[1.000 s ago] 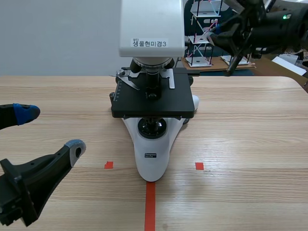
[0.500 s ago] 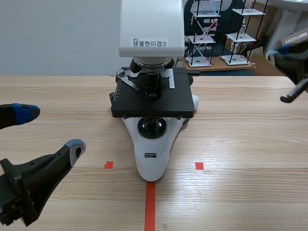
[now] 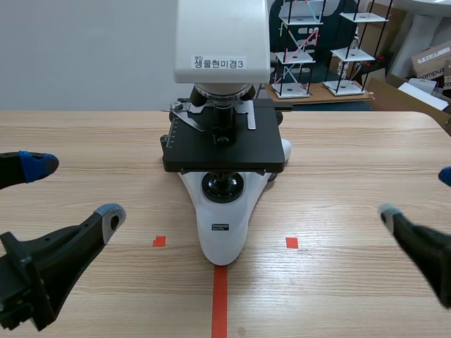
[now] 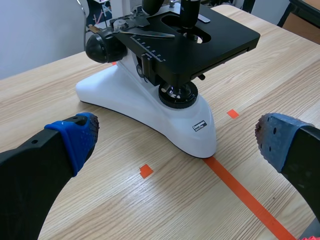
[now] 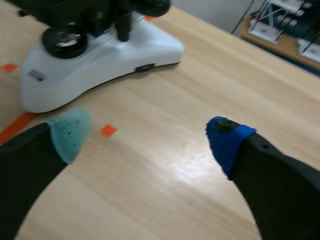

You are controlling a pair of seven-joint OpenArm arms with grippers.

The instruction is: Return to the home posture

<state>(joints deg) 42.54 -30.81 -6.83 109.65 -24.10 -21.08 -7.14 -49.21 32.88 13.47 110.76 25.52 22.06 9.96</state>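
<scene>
While four fingers (image 4: 70,142) spread, one microscope (image 3: 224,225) stands between, seemingly untouched.

Bright, even light; soft glare on table (image 5: 185,155).

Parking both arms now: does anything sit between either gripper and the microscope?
Nothing visible does. The left gripper and the right gripper hang open and empty at the sides of the table. Only wood with tape marks lies between them and the microscope in the middle.
</scene>
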